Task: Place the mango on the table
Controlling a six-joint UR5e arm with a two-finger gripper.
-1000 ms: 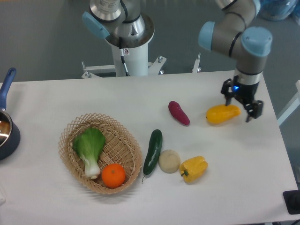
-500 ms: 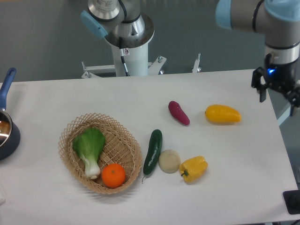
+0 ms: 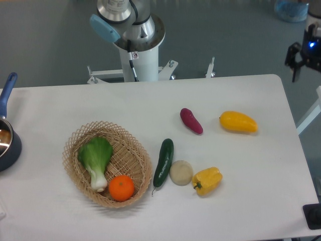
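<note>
The mango [image 3: 238,122], smooth and yellow-orange, lies on its side on the white table [image 3: 100,103], at the right, free of any grip. My gripper [image 3: 307,70] hangs high at the frame's top right edge, past the table's far right corner and well away from the mango. It is partly cut off by the frame; its one visible finger [image 3: 294,68] stands wide of the body, so it looks open and empty.
A purple sweet potato [image 3: 191,121] lies left of the mango. A cucumber [image 3: 163,161], a beige round vegetable [image 3: 181,172] and a yellow bell pepper [image 3: 207,180] lie in front. A wicker basket [image 3: 134,150] holds bok choy [image 3: 96,158] and an orange [image 3: 122,188]. A pot [image 3: 6,140] sits at the left edge.
The gripper stood around the mango, then let it go and rose up and away to the right. The mango stays on the table where it was left.
</note>
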